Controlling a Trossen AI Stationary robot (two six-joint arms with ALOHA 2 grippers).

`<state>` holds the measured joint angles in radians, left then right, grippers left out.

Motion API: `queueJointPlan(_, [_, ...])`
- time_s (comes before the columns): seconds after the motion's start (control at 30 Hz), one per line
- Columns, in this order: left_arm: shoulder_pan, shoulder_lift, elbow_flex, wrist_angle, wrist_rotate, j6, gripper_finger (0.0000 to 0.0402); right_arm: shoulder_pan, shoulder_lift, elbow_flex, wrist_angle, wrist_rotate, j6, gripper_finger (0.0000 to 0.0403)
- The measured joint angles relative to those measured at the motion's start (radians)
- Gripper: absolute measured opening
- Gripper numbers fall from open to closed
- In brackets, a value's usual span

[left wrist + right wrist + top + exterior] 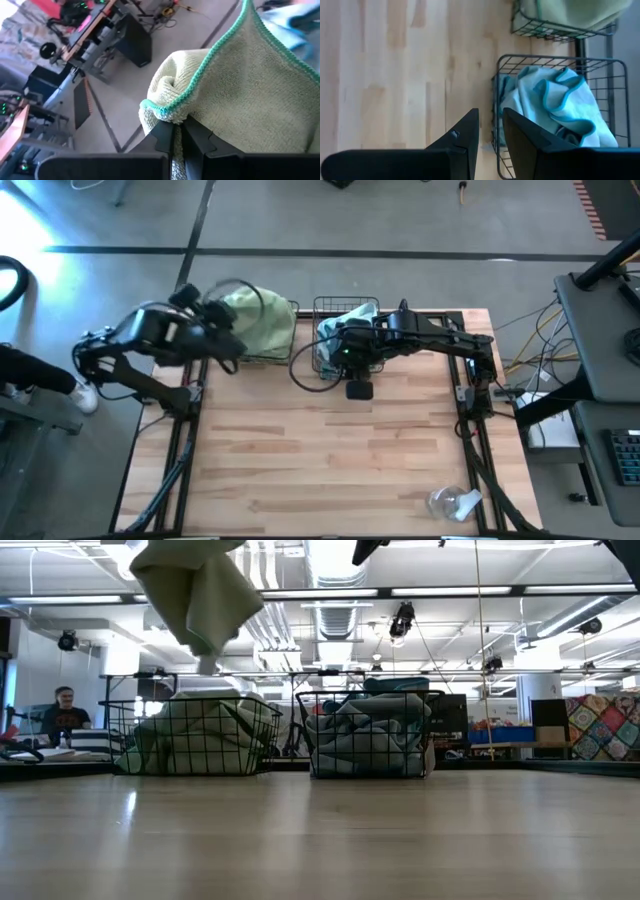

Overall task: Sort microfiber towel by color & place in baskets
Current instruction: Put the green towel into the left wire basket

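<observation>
In the high view, the left gripper (pixel 222 310) sits at the upper left of the frame, over the left basket (pixel 268 352). Its fingers (pixel 165 137) are closed on a light green towel (pixel 235 95), which hangs bunched from them. In the low view that green towel (pixel 195 595) dangles at the upper left, above the left basket (pixel 195 737), which is heaped with green cloth.

The right gripper (pixel 352 352) hovers at the upper middle of the high view, over the near edge of the right basket (pixel 345 308). Its fingers (pixel 465 135) stand slightly apart and hold nothing. The right basket (pixel 560 65) holds pale blue towels (pixel 560 102) with teal edging.

A clear plastic item (pixel 452 502) lies on the desk (pixel 320 460) at the lower right of the high view. A person (pixel 63 715) sits at far left in the low view.
</observation>
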<state>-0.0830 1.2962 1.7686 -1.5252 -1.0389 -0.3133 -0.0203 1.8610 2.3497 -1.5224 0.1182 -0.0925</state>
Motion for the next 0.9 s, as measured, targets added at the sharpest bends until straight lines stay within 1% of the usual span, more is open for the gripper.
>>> queueJointPlan(0.13, [0.042, -0.064, -0.015, 0.029, 0.0, 0.091, 0.0004, -0.002, 0.0, 0.0, 0.044, 0.064, 0.048, 0.0082])
queueJointPlan(0.33, [0.053, -0.149, -0.055, 0.085, 0.012, 0.197, 0.0004, -0.018, 0.0, 0.0, 0.072, 0.127, 0.126, 0.0082])
queueJointPlan(0.5, [0.053, -0.248, -0.181, 0.174, 0.016, 0.242, 0.0004, -0.023, 0.0, 0.0, 0.078, 0.145, 0.17, 0.0082])
queueJointPlan(0.63, [0.054, -0.344, -0.316, 0.33, 0.029, 0.31, 0.0004, -0.025, 0.0, 0.0, 0.105, 0.145, 0.172, 0.0082])
queueJointPlan(0.77, [0.057, -0.431, -0.445, 0.553, 0.058, 0.437, 0.0004, -0.024, 0.0, 0.0, 0.12, 0.145, 0.172, 0.0082])
queueJointPlan(0.83, [0.073, -0.468, -0.503, 0.666, 0.06, 0.504, 0.0004, -0.024, 0.0, 0.0, 0.119, 0.145, 0.172, 0.0082])
queueJointPlan(0.9, [0.101, -0.5, -0.553, 0.74, 0.059, 0.542, 0.0004, -0.024, 0.0, 0.0, 0.119, 0.145, 0.182, 0.0082])
